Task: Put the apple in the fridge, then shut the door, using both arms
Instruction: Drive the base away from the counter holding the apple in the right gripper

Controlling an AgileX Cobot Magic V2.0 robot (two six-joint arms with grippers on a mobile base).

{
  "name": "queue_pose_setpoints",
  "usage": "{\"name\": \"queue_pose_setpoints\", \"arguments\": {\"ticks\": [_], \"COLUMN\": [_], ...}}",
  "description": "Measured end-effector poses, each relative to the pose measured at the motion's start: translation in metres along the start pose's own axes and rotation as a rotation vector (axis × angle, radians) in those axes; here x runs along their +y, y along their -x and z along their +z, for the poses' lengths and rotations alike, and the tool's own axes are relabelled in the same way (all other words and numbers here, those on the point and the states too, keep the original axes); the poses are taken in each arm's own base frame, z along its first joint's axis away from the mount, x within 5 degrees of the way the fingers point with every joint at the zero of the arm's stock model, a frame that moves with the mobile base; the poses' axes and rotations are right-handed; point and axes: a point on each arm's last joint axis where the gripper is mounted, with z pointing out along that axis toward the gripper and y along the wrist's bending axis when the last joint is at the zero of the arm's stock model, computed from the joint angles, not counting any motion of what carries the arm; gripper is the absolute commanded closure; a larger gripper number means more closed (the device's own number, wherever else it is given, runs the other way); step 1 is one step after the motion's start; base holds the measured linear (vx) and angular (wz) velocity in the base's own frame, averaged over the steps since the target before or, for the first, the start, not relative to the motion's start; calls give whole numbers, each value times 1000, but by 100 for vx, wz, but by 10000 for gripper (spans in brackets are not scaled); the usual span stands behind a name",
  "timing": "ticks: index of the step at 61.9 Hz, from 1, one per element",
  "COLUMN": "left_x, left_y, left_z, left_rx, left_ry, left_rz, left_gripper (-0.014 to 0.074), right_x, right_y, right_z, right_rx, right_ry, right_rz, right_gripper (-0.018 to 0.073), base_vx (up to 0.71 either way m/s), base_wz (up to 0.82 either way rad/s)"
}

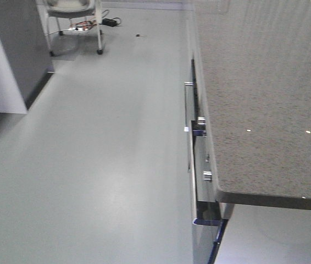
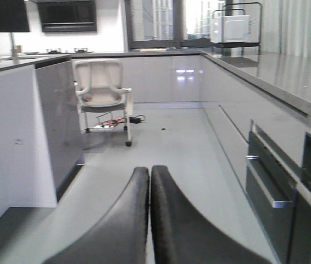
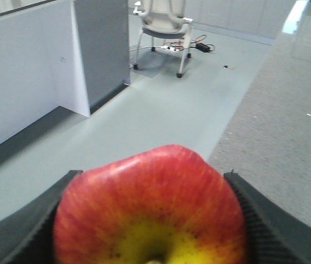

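- Chair point(image 2: 101, 91): white, on casters, upper left of centre in the left wrist view, standing before the far cabinets.
- Cables point(image 2: 111, 123): a red and black tangle under the chair, with one black lead trailing out to its right.
- Floor point(image 1: 106, 154): pale grey and glossy, filling the left and centre of the front view.
- Surface point(image 1: 265, 93): grey speckled counter, right side of the front view.
- Drawers point(image 2: 265, 176): dark fronts with metal bar handles, lower right of the left wrist view, under the counter.
- Cabinet point(image 1: 18, 49): upper left of the front view, grey end panel beside a white side.
- Oven point(image 2: 231, 27): black box in the white wall, upper left of the left wrist view.
- Window point(image 2: 161, 19): top centre, bright.
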Motion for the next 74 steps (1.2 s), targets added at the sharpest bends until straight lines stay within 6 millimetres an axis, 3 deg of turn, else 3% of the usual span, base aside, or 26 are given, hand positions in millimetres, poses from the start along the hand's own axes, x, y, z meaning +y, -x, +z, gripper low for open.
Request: {"name": "queue_pose_setpoints", "arguments": {"ticks": [74], "left_x": [0], "left_y": [0], "left_z": [0], "left_rx": [0], "left_ry": [0], "left_rz": [0], "left_gripper": [603], "right_x": [0], "right_y": [0], "right_z": [0], "right_rx": [0], "right_ry": [0], "right_rz": [0], "right_gripper": [566], "base_vx": [-3], "base_wz": [53]}}
